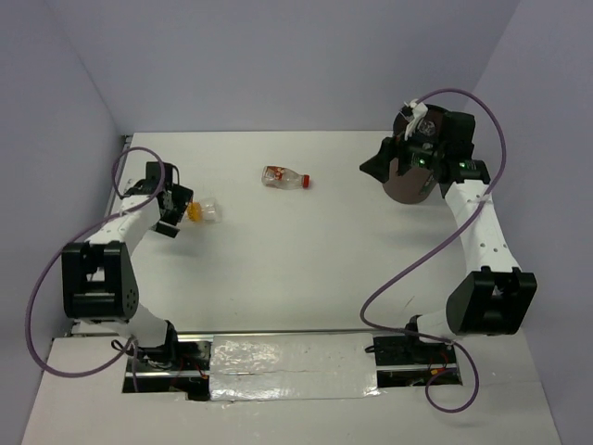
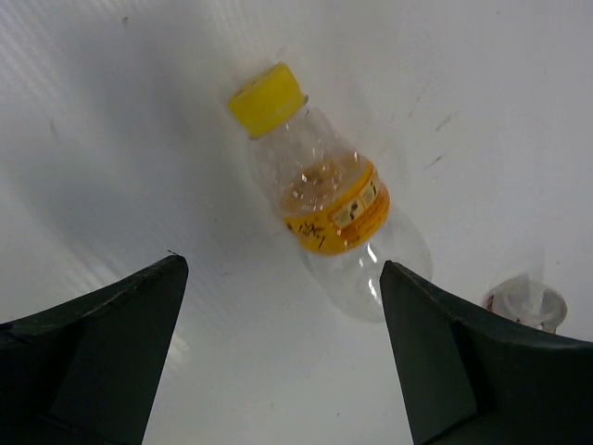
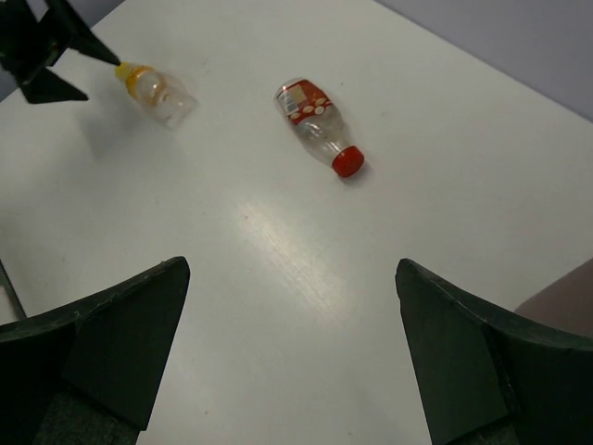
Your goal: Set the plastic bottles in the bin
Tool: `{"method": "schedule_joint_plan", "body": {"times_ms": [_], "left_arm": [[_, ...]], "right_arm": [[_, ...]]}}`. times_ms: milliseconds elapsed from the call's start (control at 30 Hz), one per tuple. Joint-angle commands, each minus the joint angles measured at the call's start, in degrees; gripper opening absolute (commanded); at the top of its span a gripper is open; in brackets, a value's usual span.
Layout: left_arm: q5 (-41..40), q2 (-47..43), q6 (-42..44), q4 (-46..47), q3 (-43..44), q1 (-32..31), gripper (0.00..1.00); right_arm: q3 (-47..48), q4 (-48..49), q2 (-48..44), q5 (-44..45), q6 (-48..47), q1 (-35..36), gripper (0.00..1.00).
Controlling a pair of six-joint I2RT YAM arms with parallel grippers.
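A short clear bottle with an orange-yellow cap (image 1: pixel 206 211) lies on its side at the left of the table; it also shows in the left wrist view (image 2: pixel 324 195) and the right wrist view (image 3: pixel 156 91). My left gripper (image 1: pixel 178 211) (image 2: pixel 283 267) is open and empty, just short of that bottle. A red-label, red-cap bottle (image 1: pixel 284 177) (image 3: pixel 317 125) (image 2: pixel 523 301) lies at the table's far middle. The dark brown bin (image 1: pixel 414 181) (image 3: pixel 565 298) stands at the far right, mostly hidden by my right arm. My right gripper (image 1: pixel 373 167) (image 3: pixel 292 269) is open and empty beside the bin. No blue-label bottles are in view.
White table with grey walls on three sides. Purple cables loop from both arms over the table's left and right parts. My left gripper shows at the top left of the right wrist view (image 3: pixel 42 46).
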Motion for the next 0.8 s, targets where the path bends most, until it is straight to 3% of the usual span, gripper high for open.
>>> {"method": "schedule_joint_plan", "body": {"times_ms": [0,267,400,500,633,767], "left_arm": [[3.8,6.8,-2.6,3.0,5.0,1.8,0.98],[6.5,19.8,-2.9,4.3,13.0,2.3,0.96],[8.6,23.5,-2.4,4.4,14.3,2.4,0.89],[10.1,24.0,-1.8,5.7,13.0,2.4,0.79],[11.6,21.7,0.6,8.6,9.6,2.3,0.52],[14.3,16.9,5.4,9.6,8.3,2.3,0.27]], "right_arm": [[-1.3,-0.8,-4.2,-2.8,-1.8,0.9,1.00],[-7.1,-1.2,-6.4,-3.7,-1.5,3.2,1.00],[-9.0,-1.6,-6.9,-3.4,-1.5,5.5,1.00],[-9.8,-1.9,-7.0,-3.2,-1.5,6.9,1.00],[-9.9,-4.2,-6.4,-3.1,-3.9,9.9,1.00],[-8.5,-10.2,-4.3,-0.7,-8.6,17.5,1.00]]}}
